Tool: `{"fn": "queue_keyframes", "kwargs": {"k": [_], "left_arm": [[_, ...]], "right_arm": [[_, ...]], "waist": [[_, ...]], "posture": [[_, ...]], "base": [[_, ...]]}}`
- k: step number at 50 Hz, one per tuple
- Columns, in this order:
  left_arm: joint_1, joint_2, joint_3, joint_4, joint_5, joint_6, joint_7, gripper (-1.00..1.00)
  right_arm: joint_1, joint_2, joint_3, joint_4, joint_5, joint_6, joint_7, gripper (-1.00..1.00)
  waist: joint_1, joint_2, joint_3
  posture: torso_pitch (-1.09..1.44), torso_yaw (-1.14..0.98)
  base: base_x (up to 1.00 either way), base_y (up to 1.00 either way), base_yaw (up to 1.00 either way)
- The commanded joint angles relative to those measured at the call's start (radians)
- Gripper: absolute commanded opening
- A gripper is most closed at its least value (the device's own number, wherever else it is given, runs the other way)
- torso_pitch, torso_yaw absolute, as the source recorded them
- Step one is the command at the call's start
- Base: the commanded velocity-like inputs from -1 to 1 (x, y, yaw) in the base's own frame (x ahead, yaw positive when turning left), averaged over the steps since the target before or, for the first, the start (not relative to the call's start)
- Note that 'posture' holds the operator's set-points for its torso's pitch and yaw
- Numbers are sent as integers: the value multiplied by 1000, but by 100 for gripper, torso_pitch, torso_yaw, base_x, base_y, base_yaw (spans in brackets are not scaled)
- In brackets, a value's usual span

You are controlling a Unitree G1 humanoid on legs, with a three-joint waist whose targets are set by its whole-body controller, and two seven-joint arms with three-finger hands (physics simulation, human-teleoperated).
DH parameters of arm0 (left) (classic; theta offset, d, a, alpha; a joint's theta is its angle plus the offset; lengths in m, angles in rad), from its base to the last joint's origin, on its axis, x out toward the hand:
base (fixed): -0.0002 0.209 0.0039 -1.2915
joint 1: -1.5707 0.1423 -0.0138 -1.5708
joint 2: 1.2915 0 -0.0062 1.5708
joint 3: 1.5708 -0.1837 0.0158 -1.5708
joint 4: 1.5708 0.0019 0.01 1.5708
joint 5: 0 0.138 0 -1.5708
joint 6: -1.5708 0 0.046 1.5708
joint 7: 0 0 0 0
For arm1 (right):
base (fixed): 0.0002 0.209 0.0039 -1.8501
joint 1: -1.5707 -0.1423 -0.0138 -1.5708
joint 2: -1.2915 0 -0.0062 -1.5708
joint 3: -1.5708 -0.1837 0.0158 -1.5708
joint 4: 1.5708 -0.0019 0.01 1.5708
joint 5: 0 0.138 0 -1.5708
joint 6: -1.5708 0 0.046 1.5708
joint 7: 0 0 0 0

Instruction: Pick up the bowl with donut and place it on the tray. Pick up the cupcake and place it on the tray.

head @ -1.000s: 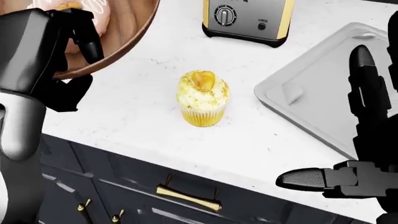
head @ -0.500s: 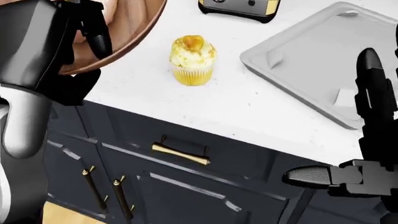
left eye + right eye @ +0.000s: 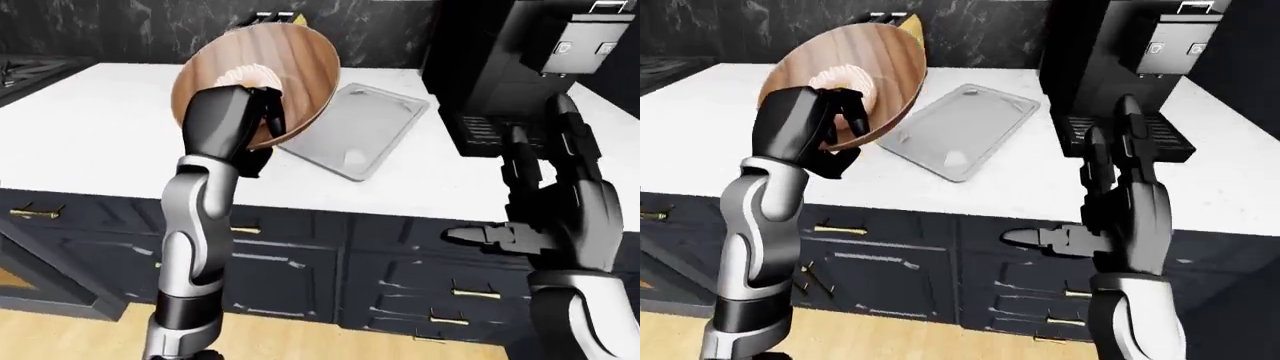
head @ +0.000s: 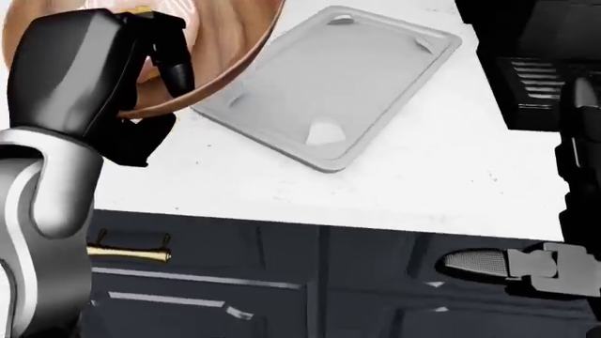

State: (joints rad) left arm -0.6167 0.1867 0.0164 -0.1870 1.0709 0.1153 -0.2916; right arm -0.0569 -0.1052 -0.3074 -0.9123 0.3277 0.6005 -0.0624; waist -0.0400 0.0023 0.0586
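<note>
Bowl (image 3: 262, 75), donut (image 3: 243, 76) inside, is clenched at its rim by the left hand (image 3: 228, 120), tilted beside the tray (image 3: 352, 129). Right hand (image 3: 560, 217) is released, fingers spread, idle

The bowl (image 3: 262, 71) sits in the left hand (image 3: 228, 121) (donut (image 3: 245, 76) inside); the tray (image 3: 362, 131) lies right of that hand.

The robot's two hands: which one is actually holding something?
The left hand: its fingers are closed on the rim of the wooden bowl with the donut. The right hand is open and empty.
</note>
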Motion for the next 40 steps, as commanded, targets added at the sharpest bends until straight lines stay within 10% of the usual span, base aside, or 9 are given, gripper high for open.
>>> {"fn": "queue_keyframes", "kwargs": {"k": [1, 6, 8, 9, 10, 18, 32, 37, 40], "left_arm": [[-36, 16, 38, -52, 11, -3, 42, -100], [-28, 15, 38, -65, 12, -1, 36, -100], [-30, 14, 37, -68, 13, 0, 33, -100], [-28, 14, 37, -68, 13, -2, 33, -100], [-28, 14, 37, -66, 14, -3, 35, -100], [-36, 14, 36, -74, 19, -1, 18, -100], [-53, 2, 25, -76, 31, -9, -1, -100], [-62, -1, 19, -62, 34, -18, 0, -100], [-81, -3, 17, -54, 37, -21, -8, -100]], "right_arm": [[-16, -3, 7, -23, 6, -29, 11, 100], [-18, -2, 11, -26, 6, -26, 10, 100], [-18, -1, 6, -32, 18, -23, 12, 100], [-17, -1, 7, -33, 21, -27, 15, 100], [-17, 0, 7, -32, 24, -30, 15, 100], [-20, -7, 1, -35, 34, -30, 13, 100], [-10, -4, 12, -41, 11, -33, 31, 100], [-13, -1, 7, -36, 14, -37, 31, 100], [-17, -3, 0, -34, 20, -34, 24, 100]], "waist": [[12, -6, -13], [20, 52, -13], [31, 130, -38], [71, 60, -8], [38, 87, -24], [57, -35, -39], [65, -11, -36], [66, 41, -26], [53, 9, -36]], "posture": [[0, 0], [0, 0], [0, 0], [0, 0], [0, 0], [0, 0], [0, 0], [0, 0], [0, 0]], "base": [[0, 0, -100], [0, 0, -100], [0, 0, -100], [0, -28, 0], [0, -9, 0], [0, 0, 0], [0, 0, 17], [0, 0, 97], [0, 0, 18]]}}
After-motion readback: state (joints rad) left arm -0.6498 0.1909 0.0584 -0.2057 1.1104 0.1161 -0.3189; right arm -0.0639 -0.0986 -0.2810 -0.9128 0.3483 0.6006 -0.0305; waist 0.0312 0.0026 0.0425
